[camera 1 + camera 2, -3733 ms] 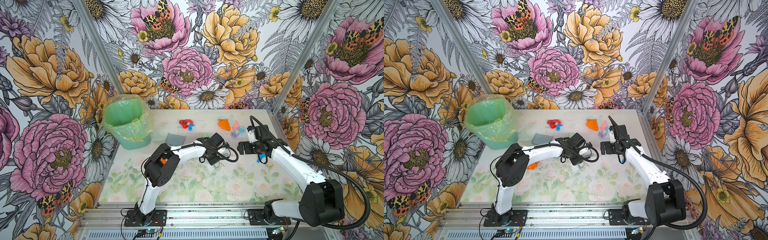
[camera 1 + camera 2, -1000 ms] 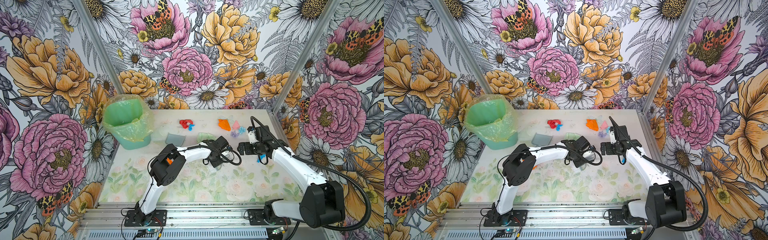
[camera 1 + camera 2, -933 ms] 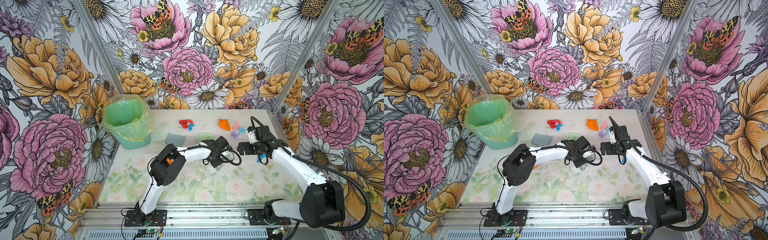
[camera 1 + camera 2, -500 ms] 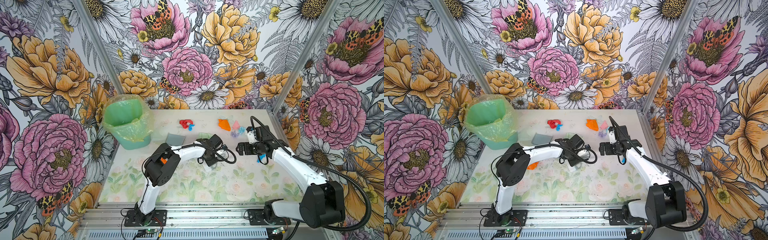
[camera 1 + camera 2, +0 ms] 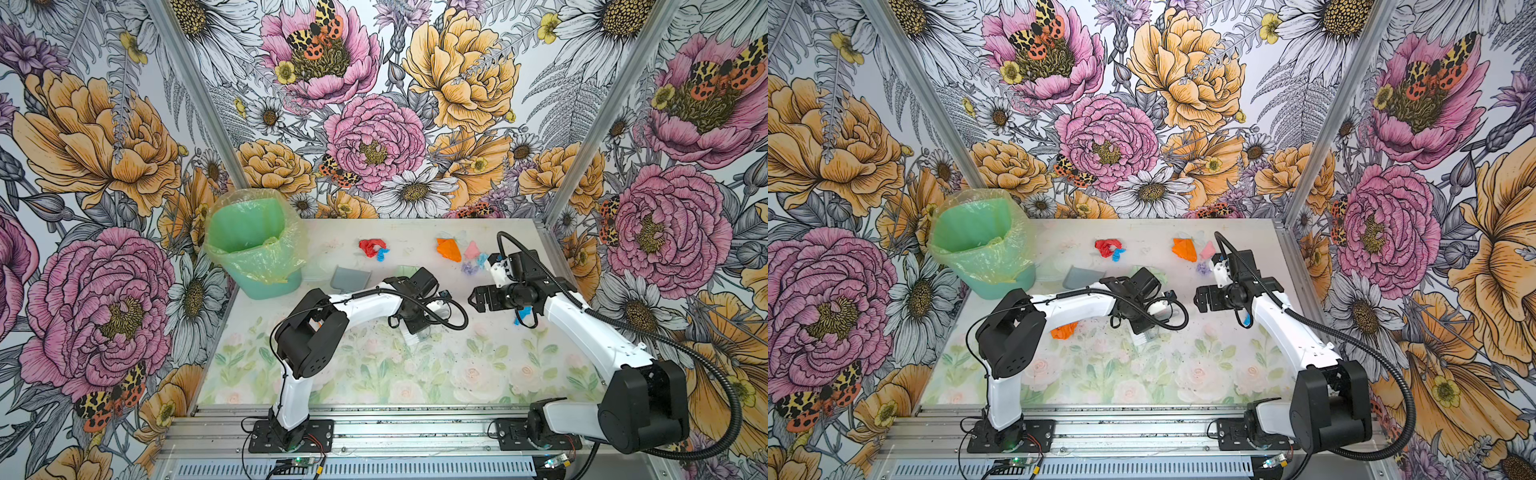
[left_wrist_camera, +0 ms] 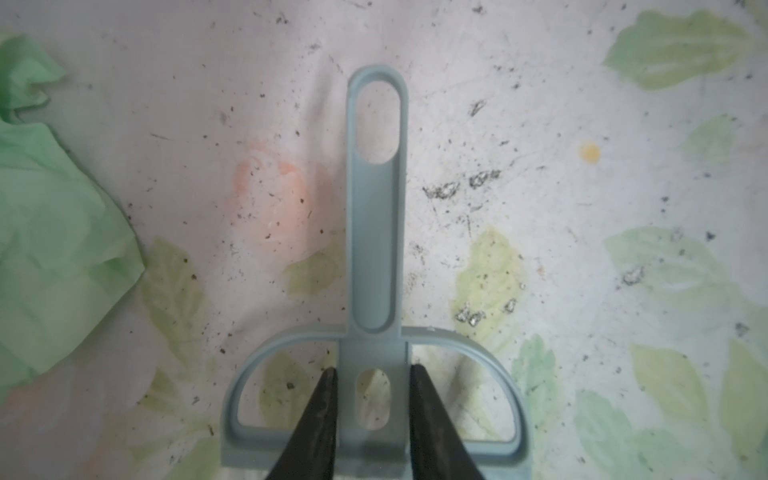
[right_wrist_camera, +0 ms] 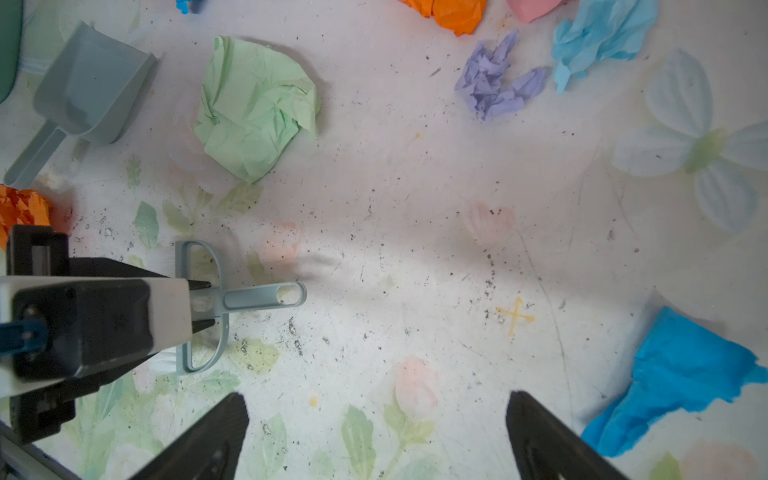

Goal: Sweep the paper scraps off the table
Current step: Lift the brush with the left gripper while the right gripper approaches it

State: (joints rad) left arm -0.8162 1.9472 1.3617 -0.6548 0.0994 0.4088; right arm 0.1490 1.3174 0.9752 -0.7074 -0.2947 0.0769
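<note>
Table point(image 5: 457, 374): faded floral top, gritty with dark specks; we count paper scraps point(image 5: 449, 249) mostly across its far half.
Bin point(image 5: 253, 253): green, bag-lined, at the far left corner.
Left gripper point(image 6: 370, 374): fingers clamped on the brush point(image 6: 376, 232) handle. Over the last second the arm has pulled back a little to the left. The bristles seem to rest on the table, though the wrist hides most of them.
Right gripper point(image 7: 376, 399): fingers wide apart, holding nothing, hovering just right of the brush, hardly shifted.
Dustpan point(image 5: 351, 277): lying beside the bin, unheld.
Pale green wad point(image 7: 255, 108): unmoved, between dustpan and brush.
Bright blue wad point(image 7: 681, 374): under the right arm.
Lilac wad point(image 7: 494, 83): far right, beside orange, pink and light blue ones.
Meaning: we judge the pull-back gathered nothing, so sweeping has barely begun.
</note>
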